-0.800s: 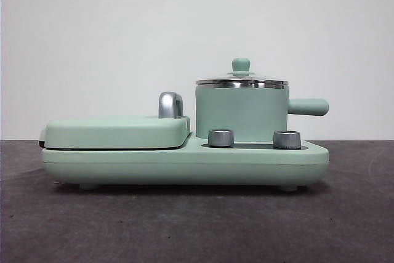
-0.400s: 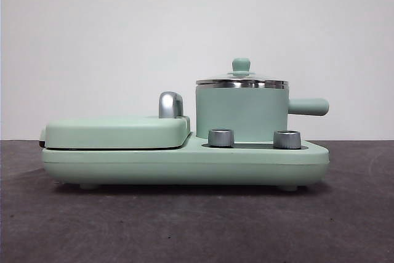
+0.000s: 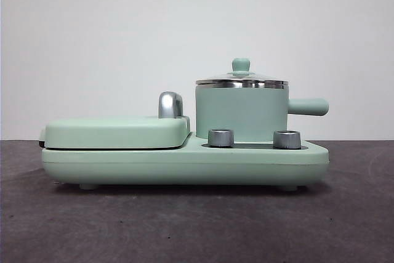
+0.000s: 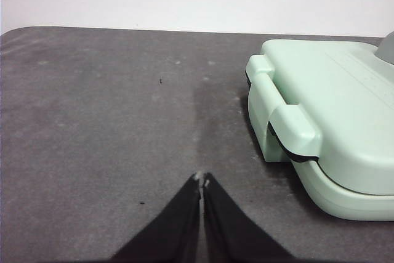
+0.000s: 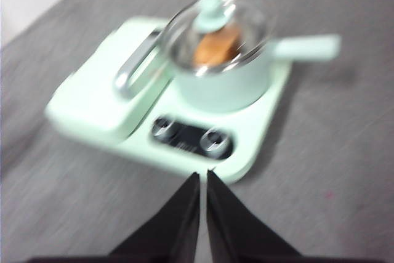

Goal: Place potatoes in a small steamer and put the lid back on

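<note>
- On the dark tabletop, in the front view, the small steamer [image 3: 241, 114] stands on the right part of a mint-green cooker base [image 3: 184, 163], and the lid [image 3: 241, 80] sits level on its steel rim. The flat griddle cover [image 3: 117, 131] is closed on the left part. No arm shows here.
- From the left wrist view, the left gripper [image 4: 201, 180] hangs above the bare table, near the griddle end of the cooker base [image 4: 332, 133]. Its jaws are pressed together and hold nothing.
- From the right wrist view, which is blurred, the right gripper [image 5: 202, 175] is above the table in front of the two knobs, jaws together and empty. The potato [image 5: 217, 46] lies inside the small steamer [image 5: 221, 78], seen through the glass lid [image 5: 212, 29].
- I judge the task as not yet complete, even with the potato inside and the lid on. The next move calls for bringing the right arm in to work.
- Compared with the earlier front pictures, nothing differs: steamer, lid and cooker are in the same place.
</note>
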Robot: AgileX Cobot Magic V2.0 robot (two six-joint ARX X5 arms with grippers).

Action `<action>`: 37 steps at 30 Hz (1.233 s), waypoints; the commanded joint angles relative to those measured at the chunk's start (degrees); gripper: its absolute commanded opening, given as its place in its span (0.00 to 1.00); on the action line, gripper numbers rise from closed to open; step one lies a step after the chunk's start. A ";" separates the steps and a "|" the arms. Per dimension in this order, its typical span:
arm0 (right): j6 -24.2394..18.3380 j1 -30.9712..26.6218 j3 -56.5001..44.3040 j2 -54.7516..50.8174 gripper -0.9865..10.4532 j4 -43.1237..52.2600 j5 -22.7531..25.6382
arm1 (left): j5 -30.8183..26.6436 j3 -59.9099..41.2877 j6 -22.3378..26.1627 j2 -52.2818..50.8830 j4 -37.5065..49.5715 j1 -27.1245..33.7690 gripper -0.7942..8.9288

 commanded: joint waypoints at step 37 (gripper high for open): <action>-8.81 -14.73 -47.34 -24.24 0.10 37.86 15.78 | -0.31 -1.05 0.22 -0.04 -0.52 0.09 0.09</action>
